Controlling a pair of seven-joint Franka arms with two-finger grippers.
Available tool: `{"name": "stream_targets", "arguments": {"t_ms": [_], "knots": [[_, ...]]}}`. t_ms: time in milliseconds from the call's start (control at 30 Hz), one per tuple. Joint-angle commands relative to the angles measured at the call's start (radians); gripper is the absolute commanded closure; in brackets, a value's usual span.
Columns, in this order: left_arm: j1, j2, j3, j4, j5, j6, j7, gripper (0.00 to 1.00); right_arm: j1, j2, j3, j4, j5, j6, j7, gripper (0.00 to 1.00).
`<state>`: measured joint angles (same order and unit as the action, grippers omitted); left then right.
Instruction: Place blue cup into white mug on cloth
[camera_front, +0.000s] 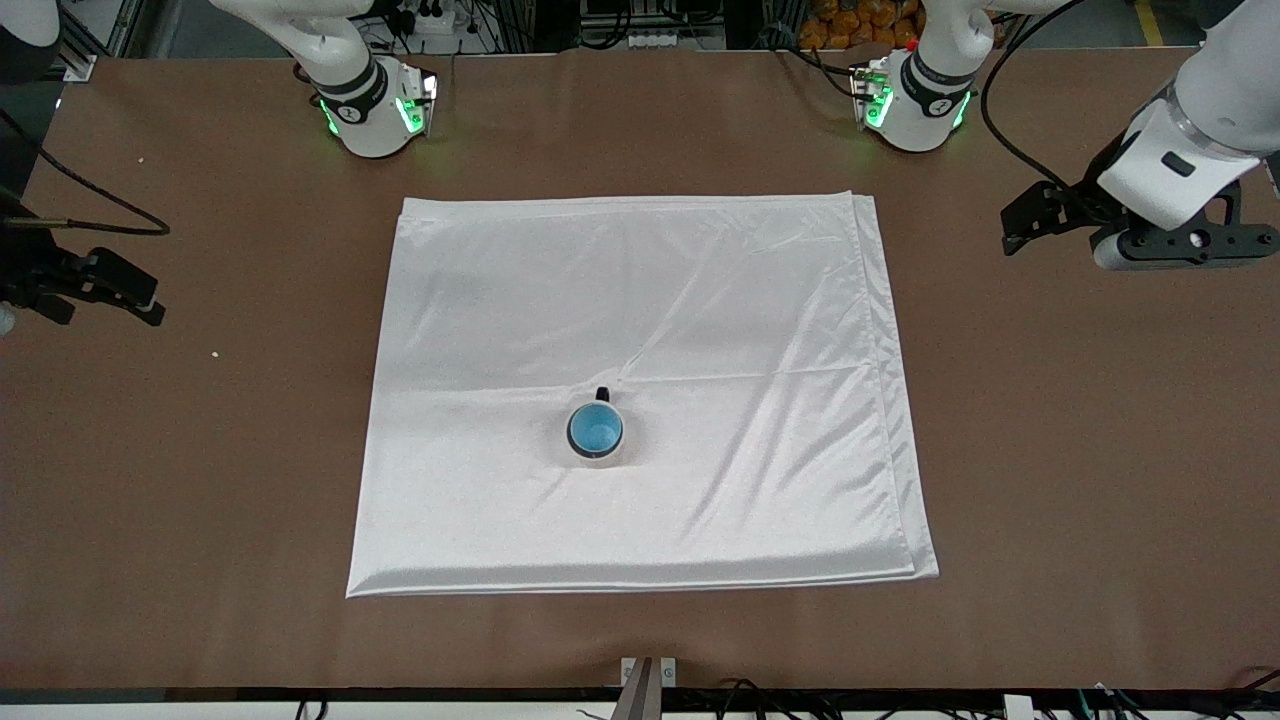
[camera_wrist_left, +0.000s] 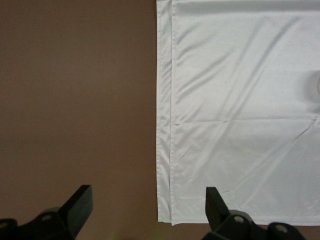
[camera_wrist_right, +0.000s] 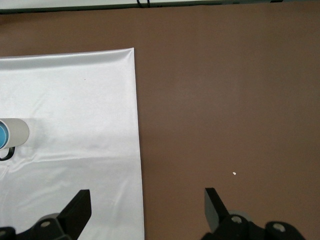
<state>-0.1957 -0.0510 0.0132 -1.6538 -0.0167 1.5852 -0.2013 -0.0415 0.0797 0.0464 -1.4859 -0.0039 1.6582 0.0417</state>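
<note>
The white cloth (camera_front: 700, 300) lies spread in the middle of the brown table. On its half nearer the front camera stands the white mug (camera_front: 600, 461), upright, with its black handle (camera_front: 602, 394) pointing toward the robots. The blue cup (camera_front: 595, 430) sits inside the mug, open side up. My left gripper (camera_front: 1035, 225) hangs open and empty over the cloth's edge (camera_wrist_left: 165, 150) at the left arm's end. My right gripper (camera_front: 115, 290) hangs open and empty over the cloth's edge (camera_wrist_right: 137, 150) at the right arm's end; its view shows the mug (camera_wrist_right: 17, 131) and cup (camera_wrist_right: 2, 134) at the rim.
Both arm bases (camera_front: 375, 110) (camera_front: 910, 105) stand along the table's edge farthest from the front camera. A small white crumb (camera_front: 215, 352) lies on the bare table toward the right arm's end. A metal bracket (camera_front: 645, 680) sits at the table's near edge.
</note>
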Motion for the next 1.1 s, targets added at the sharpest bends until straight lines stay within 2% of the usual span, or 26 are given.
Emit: {"name": "stream_targets", "arguments": {"t_ms": [0,167,367,1067], "knots": [[0.048,-0.029,-0.032,-0.015,0.017,0.004,0.000,0.00,-0.011,-0.009,0.009,-0.007,-0.010,0.002,-0.009,0.00],[0.070,-0.027,-0.038,-0.004,0.020,0.004,0.002,0.00,-0.009,-0.009,0.009,-0.007,-0.010,0.002,-0.008,0.00],[0.108,-0.020,-0.088,0.011,0.029,0.006,0.010,0.00,-0.008,-0.009,0.010,-0.010,-0.010,0.000,-0.005,0.00],[0.107,0.003,-0.091,0.037,0.041,0.009,0.016,0.00,-0.004,-0.014,0.009,-0.010,-0.010,-0.005,-0.006,0.00]]}}
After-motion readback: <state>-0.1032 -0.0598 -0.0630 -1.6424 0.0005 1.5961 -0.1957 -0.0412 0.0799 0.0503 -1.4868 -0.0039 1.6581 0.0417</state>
